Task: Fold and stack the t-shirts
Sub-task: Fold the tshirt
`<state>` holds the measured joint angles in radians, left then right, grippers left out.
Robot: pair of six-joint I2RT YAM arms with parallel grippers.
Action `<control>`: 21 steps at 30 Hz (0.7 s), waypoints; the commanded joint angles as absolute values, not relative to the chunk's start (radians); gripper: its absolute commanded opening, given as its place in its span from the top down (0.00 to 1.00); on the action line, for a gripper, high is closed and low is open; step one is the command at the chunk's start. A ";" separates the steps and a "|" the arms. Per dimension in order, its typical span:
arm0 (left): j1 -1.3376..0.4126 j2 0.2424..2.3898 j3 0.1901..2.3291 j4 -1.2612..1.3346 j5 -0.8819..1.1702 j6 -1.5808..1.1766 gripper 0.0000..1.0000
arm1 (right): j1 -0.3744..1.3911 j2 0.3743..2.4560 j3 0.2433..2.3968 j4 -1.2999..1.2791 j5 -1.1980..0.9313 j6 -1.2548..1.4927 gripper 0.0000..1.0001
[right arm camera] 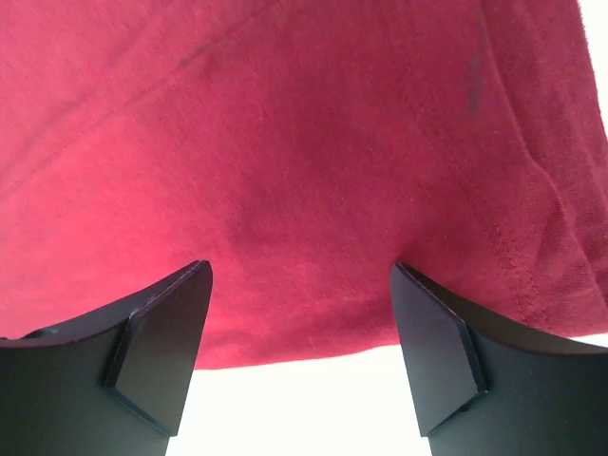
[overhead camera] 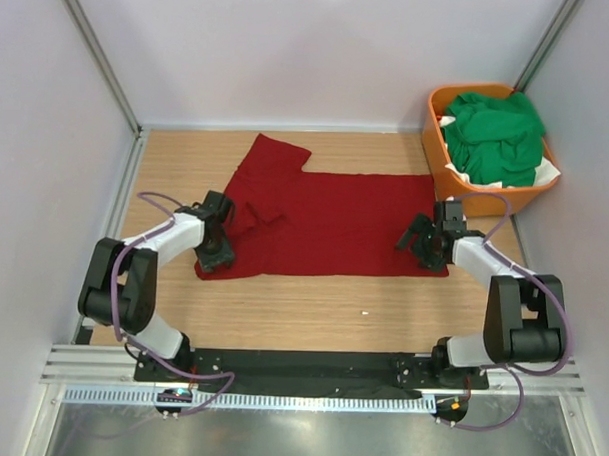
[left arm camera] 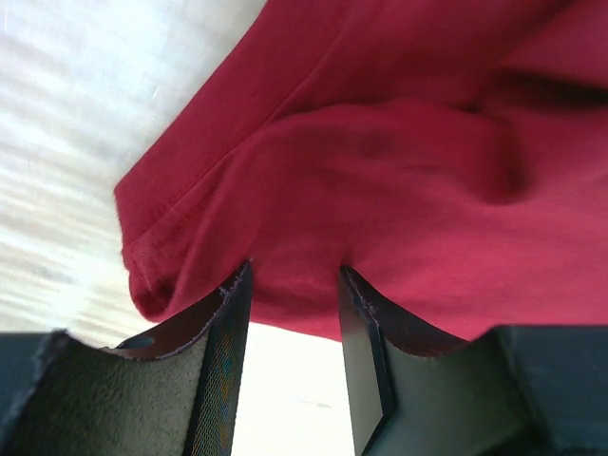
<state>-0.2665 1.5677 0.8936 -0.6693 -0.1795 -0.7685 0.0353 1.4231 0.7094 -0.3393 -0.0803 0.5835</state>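
A dark red t-shirt (overhead camera: 335, 219) lies spread across the wooden table, one sleeve reaching toward the back left and a rumpled fold near its left end. My left gripper (overhead camera: 221, 247) is at the shirt's near left corner. In the left wrist view its fingers stand partly apart, and the hem of the red cloth (left arm camera: 380, 171) sags between their tips (left arm camera: 294, 275). My right gripper (overhead camera: 418, 246) is at the near right corner. It is wide open (right arm camera: 299, 271) and straddles the shirt's edge (right arm camera: 304, 142). Bright green t-shirts (overhead camera: 493, 135) lie heaped in a basket.
The orange basket (overhead camera: 436, 173) stands at the back right corner, close behind the right arm. White walls close in the table on the left, back and right. A small white speck (overhead camera: 365, 313) lies on the bare wood in front of the shirt.
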 commanded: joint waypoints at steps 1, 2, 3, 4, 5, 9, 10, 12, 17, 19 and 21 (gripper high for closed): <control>-0.281 1.520 0.851 -0.673 -0.201 -0.813 0.57 | 0.035 1.405 0.628 -0.356 -0.005 0.641 0.18; -0.285 1.499 0.838 -0.711 -0.230 -0.821 0.57 | 0.035 1.396 0.600 -0.362 -0.005 0.650 0.17; -0.290 1.487 0.825 -0.725 -0.236 -0.836 0.57 | 0.035 1.375 0.588 -0.373 0.032 0.661 0.17; -0.293 1.471 0.816 -0.741 -0.242 -0.842 0.57 | 0.035 1.359 0.575 -0.380 0.043 0.670 0.17; -0.299 1.438 0.795 -0.770 -0.248 -0.850 0.57 | 0.035 1.342 0.554 -0.393 0.052 0.687 0.16; -0.343 1.294 0.743 -0.842 -0.245 -0.902 0.56 | 0.035 1.250 0.523 -0.471 0.063 0.745 0.16; -0.368 1.267 0.745 -0.851 -0.252 -0.926 0.53 | 0.037 1.221 0.523 -0.486 0.058 0.753 0.16; -0.403 1.214 0.788 -0.888 -0.252 -0.940 0.53 | 0.040 1.181 0.525 -0.518 0.041 0.755 0.16; -0.468 1.230 1.003 -0.925 -0.405 -0.797 0.53 | 0.051 1.095 0.613 -0.577 0.054 0.712 0.15; -0.511 1.332 1.125 -0.914 -0.448 -0.689 0.53 | 0.057 1.095 0.661 -0.587 0.051 0.689 0.16; -0.538 1.470 1.201 -0.919 -0.488 -0.638 0.54 | 0.058 1.098 0.687 -0.586 0.041 0.670 0.16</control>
